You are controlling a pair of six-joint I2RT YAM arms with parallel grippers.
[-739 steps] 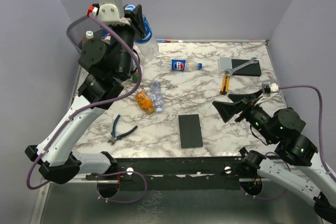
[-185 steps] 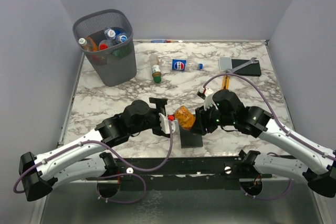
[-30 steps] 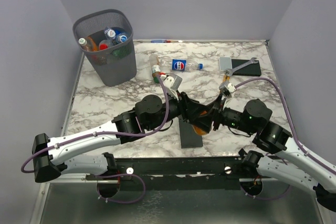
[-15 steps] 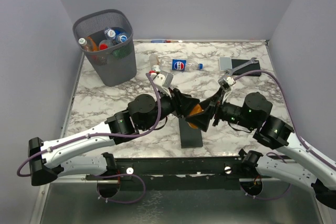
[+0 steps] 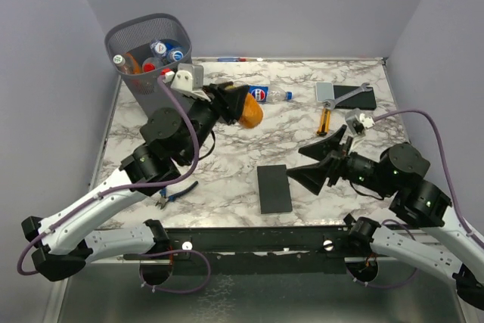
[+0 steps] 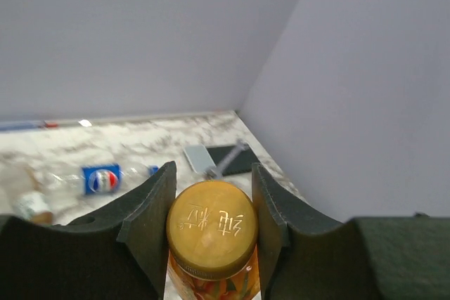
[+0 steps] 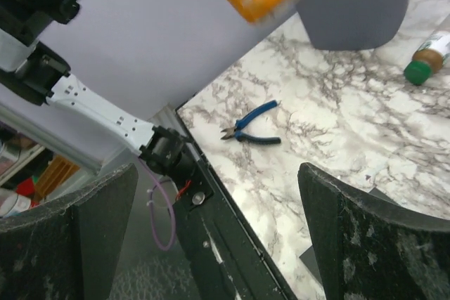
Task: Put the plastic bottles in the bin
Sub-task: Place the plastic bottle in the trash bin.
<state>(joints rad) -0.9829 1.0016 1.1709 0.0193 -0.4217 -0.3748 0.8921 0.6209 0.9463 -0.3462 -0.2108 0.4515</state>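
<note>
A: Where is the squat orange plastic bottle [image 5: 248,110] with the gold cap [image 6: 211,219]?

B: Off the marble worktop [image 5: 227,158], in the left claw [image 6: 212,177]. The claw's fingers [image 6: 151,219] are pressed in on either side of the cap end, and the body sticks out past them.

A: How would it handle?

B: Probably light, with thin smooth walls that give under a squeeze. The stiff shoulder near the cap looks like the safest place to hold. A hard pinch on the belly could make it squirt out.

A: And the tall dark grey mesh bin [image 5: 130,81]?

B: It stands at the far left corner, just beside the left arm, with several bottles [image 5: 159,51] already inside. Its rim is high, so the bottle likely has to travel left over that edge before the claw lets go. The walls are close behind and to the left, which leaves little room to swing.

A: What about the right claw [image 5: 299,164]?

B: It is spread wide and empty, high over the right-centre of the worktop and well apart from the bin. A clear bottle with a blue label [image 5: 261,94] lies at the far middle. The right wrist view shows a small bottle with a green cap [image 7: 422,64].

A: Any obstacles?

B: A flat black slab [image 5: 273,188] and blue-handled pliers [image 5: 175,191] lie nearer, outside that path.
</note>
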